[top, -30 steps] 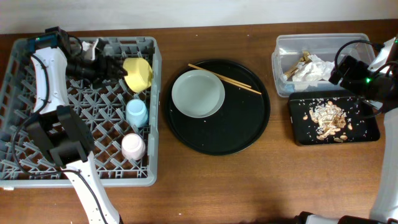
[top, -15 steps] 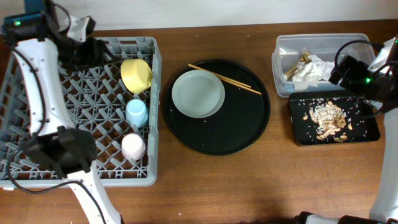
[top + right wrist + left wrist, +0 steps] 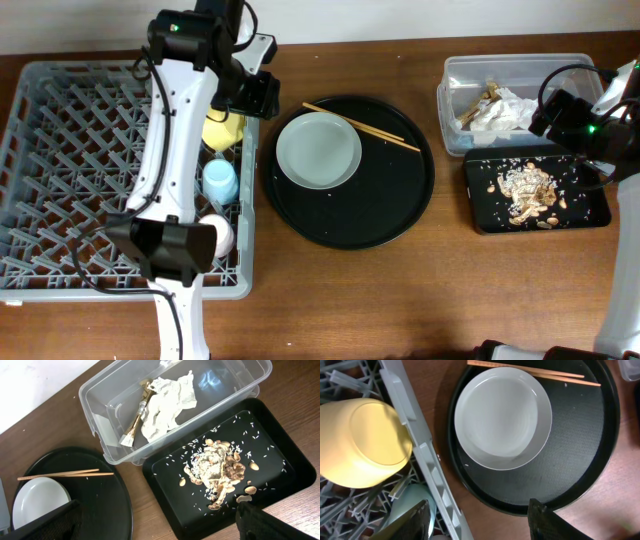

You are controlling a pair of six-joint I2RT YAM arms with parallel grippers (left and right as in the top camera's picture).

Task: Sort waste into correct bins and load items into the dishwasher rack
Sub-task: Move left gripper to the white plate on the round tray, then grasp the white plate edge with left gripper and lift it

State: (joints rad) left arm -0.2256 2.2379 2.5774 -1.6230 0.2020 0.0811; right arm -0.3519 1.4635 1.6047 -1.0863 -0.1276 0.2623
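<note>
Lying flat | chopsticks | long axis upper-left to lower-right, overhead

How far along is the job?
Done: yellow bowl, blue cup, pink cup in grey pegged rack; white napkins in clear tub; brown scraps in black rectangular tray. Held: nothing; left end effector, right end effector open. Remaining: pale round plate, wooden chopsticks on round black tray.

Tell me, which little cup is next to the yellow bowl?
The blue cup. It sits right beside the yellow bowl; the pink cup is farther off, past the blue one.
</note>
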